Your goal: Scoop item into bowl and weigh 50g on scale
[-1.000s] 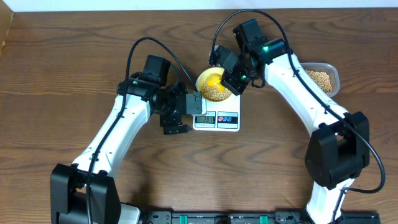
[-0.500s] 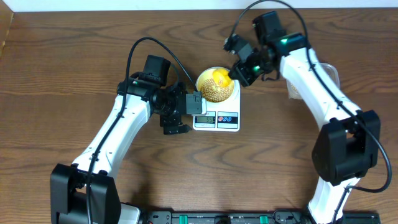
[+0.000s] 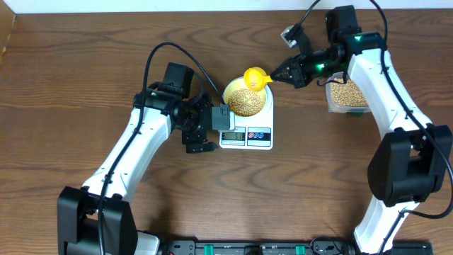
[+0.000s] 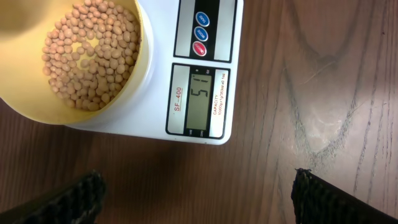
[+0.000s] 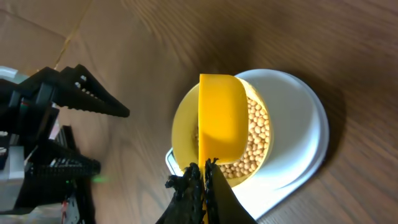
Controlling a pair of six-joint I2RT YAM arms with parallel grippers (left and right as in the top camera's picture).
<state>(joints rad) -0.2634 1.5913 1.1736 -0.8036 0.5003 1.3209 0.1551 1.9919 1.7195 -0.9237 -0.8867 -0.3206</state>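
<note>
The pale-yellow bowl (image 3: 228,95) stands on the white scale (image 3: 263,134) and holds a heap of tan beans, the item (image 3: 245,103). My right gripper (image 3: 287,73) is shut on the handle of a bright yellow scoop (image 3: 255,77), which hovers over the bowl's far right rim. In the right wrist view the scoop (image 5: 221,118) hangs above the beans (image 5: 252,143), its handle pinched in the gripper (image 5: 204,171). My left gripper (image 3: 202,131) is open beside the scale's left edge. Its wrist view shows the gripper (image 4: 198,186) empty, the beans (image 4: 87,59) and the display (image 4: 199,99), which looks like 51.
A clear plastic tub (image 3: 330,99) with more beans sits on the table at the right, under my right arm. Bare wooden table surrounds the scale. My left arm's black fingers (image 5: 81,93) show at the left of the right wrist view.
My right gripper has carried the scoop up and to the right, from over the bowl's middle to its far right rim. The tub is still partly covered. The left arm has not moved.
</note>
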